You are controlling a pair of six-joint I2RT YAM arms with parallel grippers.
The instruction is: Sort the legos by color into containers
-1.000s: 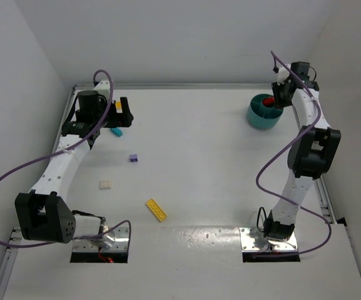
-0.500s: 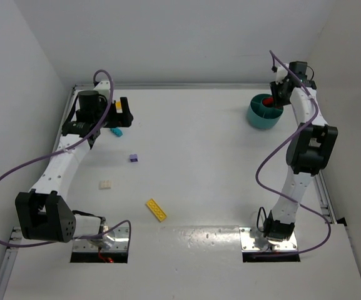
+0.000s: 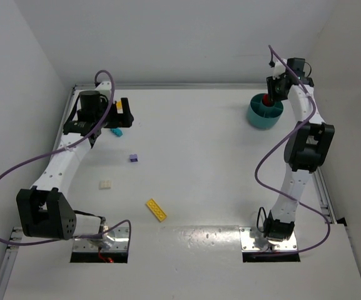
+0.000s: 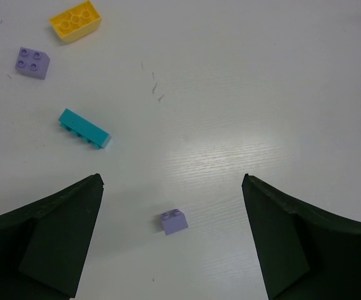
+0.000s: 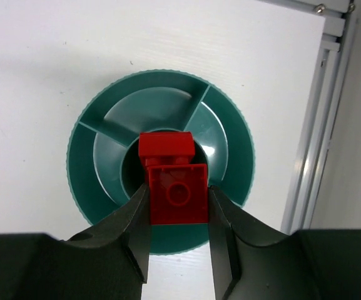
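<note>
**Right arm:** stretched from its base toward the far right corner, with the right claw held over the teal dish. A red brick is gripped between the fingers, its underside turned to the wrist camera, directly above the dish's central well. A red face is seen just beyond the fingertips; whether it is a separate brick cannot be told.

**Left arm:** extended to the far left, with the left claw spread wide above the counter. A small purple brick lies between the fingers. A cyan brick lies just ahead of one fingertip, and a purple square brick and a yellow brick are farther ahead on that side
</note>
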